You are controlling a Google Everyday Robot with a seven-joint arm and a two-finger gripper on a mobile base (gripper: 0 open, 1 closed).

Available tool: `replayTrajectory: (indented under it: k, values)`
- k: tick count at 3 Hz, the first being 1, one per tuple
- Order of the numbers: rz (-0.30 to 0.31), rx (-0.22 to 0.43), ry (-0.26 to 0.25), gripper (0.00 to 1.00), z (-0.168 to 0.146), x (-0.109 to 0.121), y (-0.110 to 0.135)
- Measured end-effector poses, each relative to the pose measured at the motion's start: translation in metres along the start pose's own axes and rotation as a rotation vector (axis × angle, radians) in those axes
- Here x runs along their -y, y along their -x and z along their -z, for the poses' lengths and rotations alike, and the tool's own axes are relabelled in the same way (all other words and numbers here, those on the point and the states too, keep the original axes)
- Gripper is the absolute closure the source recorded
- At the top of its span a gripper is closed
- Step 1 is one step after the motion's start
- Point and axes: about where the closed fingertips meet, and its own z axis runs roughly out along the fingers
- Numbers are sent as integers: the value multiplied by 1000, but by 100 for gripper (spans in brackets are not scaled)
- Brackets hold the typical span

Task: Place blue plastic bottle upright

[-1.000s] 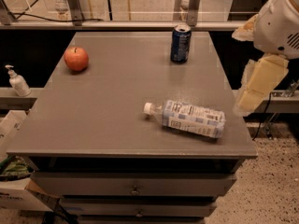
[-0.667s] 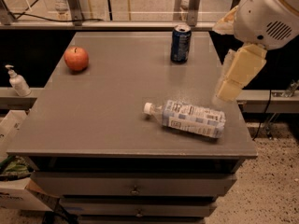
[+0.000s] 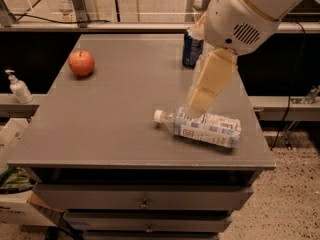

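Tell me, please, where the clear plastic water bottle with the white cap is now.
In the camera view, the bottle lies on its side front-right on the grey table, close under the gripper.

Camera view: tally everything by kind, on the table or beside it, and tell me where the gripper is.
Bottles: 2, the blue plastic bottle lying on its side on the table, and a white pump dispenser off the table at left
Cans: 1, dark blue soda can
Fruit: 1, red apple
Total: 4
The gripper hangs just above the lying bottle.
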Motion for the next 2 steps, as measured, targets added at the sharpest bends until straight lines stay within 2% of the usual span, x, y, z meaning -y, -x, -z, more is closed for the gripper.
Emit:
replayTrajectory:
  k: [1, 2]
  values:
    - [26, -20, 12, 0, -20, -15, 22]
    - [45, -58, 23, 0, -46, -27, 32]
